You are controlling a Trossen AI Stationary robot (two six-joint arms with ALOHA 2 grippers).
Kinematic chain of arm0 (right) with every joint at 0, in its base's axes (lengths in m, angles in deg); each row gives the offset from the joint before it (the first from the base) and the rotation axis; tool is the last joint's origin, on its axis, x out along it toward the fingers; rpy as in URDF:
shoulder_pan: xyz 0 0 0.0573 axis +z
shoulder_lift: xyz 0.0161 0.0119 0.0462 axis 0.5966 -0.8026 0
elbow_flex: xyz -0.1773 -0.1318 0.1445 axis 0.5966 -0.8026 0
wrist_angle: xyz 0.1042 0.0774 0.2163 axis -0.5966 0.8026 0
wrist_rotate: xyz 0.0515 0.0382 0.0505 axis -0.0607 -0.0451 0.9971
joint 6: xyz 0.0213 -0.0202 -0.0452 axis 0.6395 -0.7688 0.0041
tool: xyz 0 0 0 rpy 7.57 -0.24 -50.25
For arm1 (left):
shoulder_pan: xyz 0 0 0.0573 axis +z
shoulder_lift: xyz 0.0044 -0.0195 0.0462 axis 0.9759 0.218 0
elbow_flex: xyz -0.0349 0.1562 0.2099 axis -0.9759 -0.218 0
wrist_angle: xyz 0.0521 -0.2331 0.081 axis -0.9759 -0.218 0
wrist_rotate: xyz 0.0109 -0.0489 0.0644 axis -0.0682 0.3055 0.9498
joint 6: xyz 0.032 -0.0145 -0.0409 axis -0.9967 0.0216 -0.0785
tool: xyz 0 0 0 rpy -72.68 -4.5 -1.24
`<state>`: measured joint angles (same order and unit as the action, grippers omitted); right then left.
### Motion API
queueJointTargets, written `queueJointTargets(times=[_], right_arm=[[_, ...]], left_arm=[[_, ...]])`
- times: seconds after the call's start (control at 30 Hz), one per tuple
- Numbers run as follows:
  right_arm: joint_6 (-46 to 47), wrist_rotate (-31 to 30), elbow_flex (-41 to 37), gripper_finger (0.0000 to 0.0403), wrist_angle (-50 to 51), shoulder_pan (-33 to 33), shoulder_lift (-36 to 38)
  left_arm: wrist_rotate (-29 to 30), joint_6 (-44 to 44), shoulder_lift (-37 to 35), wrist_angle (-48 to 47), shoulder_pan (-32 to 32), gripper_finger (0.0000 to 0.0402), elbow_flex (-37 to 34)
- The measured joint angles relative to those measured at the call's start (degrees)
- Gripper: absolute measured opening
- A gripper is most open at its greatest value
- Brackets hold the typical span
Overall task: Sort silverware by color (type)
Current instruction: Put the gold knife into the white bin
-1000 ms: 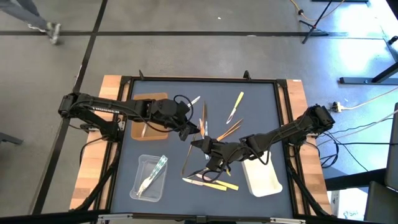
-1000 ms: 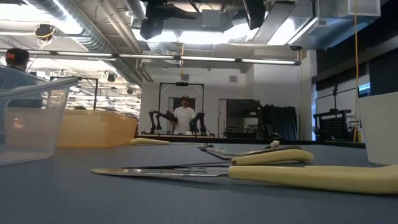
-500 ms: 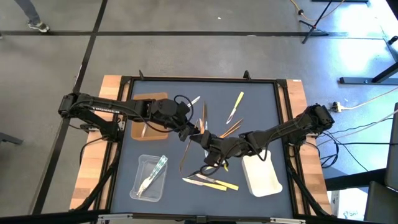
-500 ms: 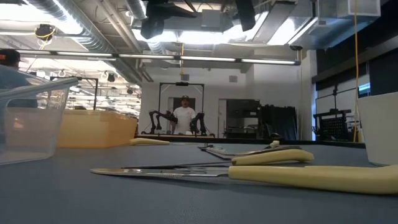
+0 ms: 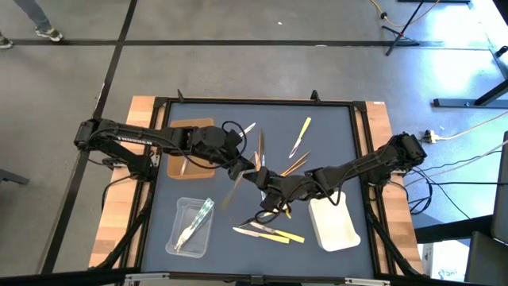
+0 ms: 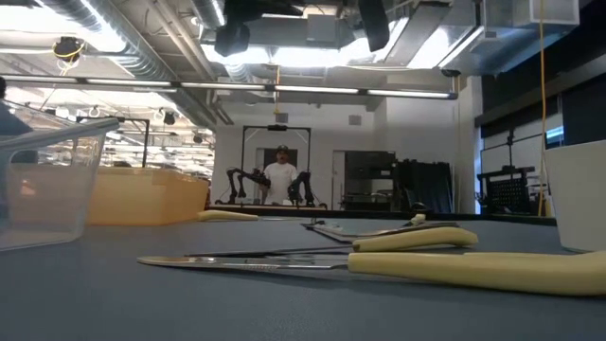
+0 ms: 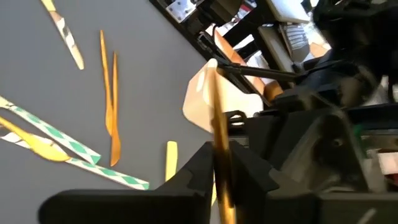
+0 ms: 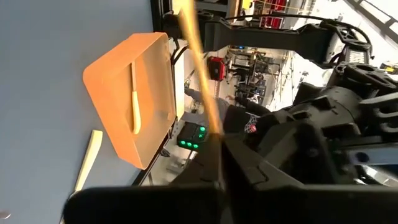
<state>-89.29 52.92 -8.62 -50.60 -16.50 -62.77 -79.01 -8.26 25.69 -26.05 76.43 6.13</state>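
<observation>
Both grippers meet over the middle of the dark mat, the left gripper and the right gripper each pinching the same thin wooden utensil, which hangs tilted between the brown tray and the white tray.

Mat centre crowded w/ silverware.

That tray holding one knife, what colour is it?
Brown-orange tray with a yellow-handled knife; clearest in the right wrist view.
</observation>
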Motion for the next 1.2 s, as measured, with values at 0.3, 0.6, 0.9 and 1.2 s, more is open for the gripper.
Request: queueJointTargets(times=[0.3,0.6,0.9,1.2], right_arm=[[0.0,0.0,0.0,0.0002,0.2,0.0,0.1],[2.6,0.5,0.0,0.0002,0.4,0.1,0.1],[11.0,2.6,0.0,0.0003,5.9,0.1,0.1],[28.2,0.4,0.0,0.0003,15.8,0.1,0.1]], left_arm=[[0.3,0.8,0.1,0.2,0.0,0.0016,-0.1],[1.1,0.8,0.1,-0.1,0.0,0.0017,-0.1],[2.9,-0.4,0.1,-2.2,0.3,0.0018,-0.1],[-1.5,-0.4,-0.2,-2.2,0.7,0.0018,-0.1]])
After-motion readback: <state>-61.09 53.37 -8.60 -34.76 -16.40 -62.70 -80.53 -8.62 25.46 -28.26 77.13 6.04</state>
